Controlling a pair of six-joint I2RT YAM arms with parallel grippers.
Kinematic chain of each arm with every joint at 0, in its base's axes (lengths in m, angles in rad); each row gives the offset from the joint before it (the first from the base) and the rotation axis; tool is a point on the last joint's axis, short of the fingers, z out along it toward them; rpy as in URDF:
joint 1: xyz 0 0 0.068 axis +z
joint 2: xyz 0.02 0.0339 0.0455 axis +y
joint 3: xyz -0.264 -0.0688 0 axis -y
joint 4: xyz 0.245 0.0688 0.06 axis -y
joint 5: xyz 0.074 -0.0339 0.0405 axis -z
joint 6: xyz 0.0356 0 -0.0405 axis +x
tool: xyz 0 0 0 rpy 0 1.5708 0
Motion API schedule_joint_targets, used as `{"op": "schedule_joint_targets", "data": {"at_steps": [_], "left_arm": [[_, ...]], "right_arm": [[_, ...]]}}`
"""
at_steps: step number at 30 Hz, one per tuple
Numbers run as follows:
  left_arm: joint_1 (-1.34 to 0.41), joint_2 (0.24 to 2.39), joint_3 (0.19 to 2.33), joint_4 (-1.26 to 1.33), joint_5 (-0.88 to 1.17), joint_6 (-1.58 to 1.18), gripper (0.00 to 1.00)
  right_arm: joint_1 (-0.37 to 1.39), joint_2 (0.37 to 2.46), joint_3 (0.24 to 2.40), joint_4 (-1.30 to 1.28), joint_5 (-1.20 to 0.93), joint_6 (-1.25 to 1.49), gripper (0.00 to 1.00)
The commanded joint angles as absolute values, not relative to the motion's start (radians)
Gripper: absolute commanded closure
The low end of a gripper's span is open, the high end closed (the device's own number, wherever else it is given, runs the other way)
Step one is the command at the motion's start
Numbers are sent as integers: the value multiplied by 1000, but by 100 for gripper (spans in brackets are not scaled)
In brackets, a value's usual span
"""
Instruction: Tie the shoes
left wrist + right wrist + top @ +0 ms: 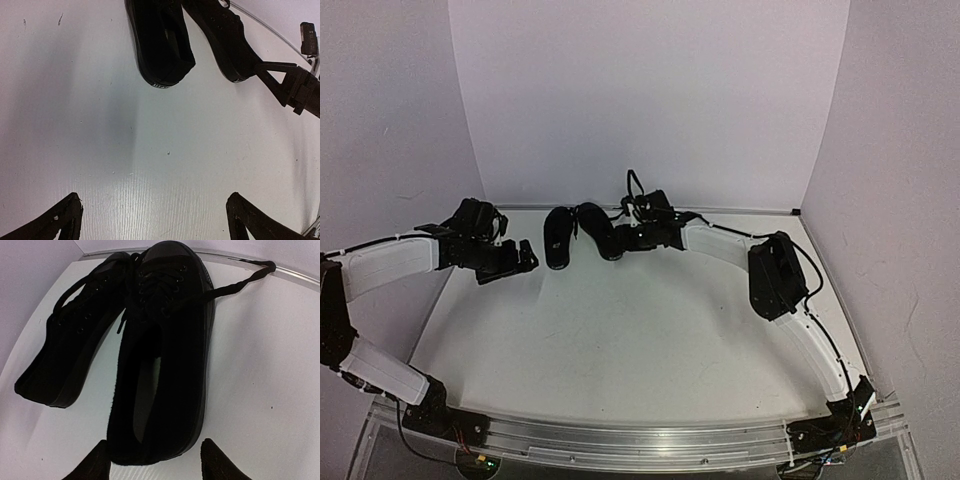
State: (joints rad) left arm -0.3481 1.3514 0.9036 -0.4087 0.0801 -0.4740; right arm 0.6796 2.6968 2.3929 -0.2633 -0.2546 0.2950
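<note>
Starting at the left with the left gripper (154, 197): jaws spread wide, nothing between them but bare white wood-grain table (100, 125), held above that surface just left of the shoes and touching neither. Moving rightward to the left shoe (558, 238), a small all-black low-cut lace-up, lying on the table toward its far edge, heel end pointing back at the arms. Right beside it, the right shoe (165, 365), the same black low-cut kind with thin black laces threaded through its eyelets, toe almost meeting the left shoe's toe at the far end, heels splayed apart. Trailing from the right shoe, one loose black lace (240, 284), stretched over the table toward the far rim. Ending at the right with the right gripper (155, 441): jaws at a middling width, one on each side of the right shoe's heel and close against its sides. Cannot tell from these views whether pressing on the heel or only just beside it.
</note>
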Motion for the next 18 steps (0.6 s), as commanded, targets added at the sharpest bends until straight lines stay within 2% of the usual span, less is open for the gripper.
{"op": "schedule_joint_targets", "data": {"at_steps": [1,4,8,12,18], "left_arm": [[-351,1328,899,-382,94,-492,0],[-351,1325,893,-382,96,-495,0],[-352,1316,885,-380,89,-497,0],[-351,1322,892,-381,94,-495,0],[-351,1327,916,-395,111,-476,0]], "right_arm": [[685,2746,2475,-262,-229,278,59],[684,2750,2482,-261,-227,265,80],[685,2716,2450,-257,-231,254,98],[689,2615,2337,-241,-235,266,100],[720,2290,1927,-128,-166,337,100]]}}
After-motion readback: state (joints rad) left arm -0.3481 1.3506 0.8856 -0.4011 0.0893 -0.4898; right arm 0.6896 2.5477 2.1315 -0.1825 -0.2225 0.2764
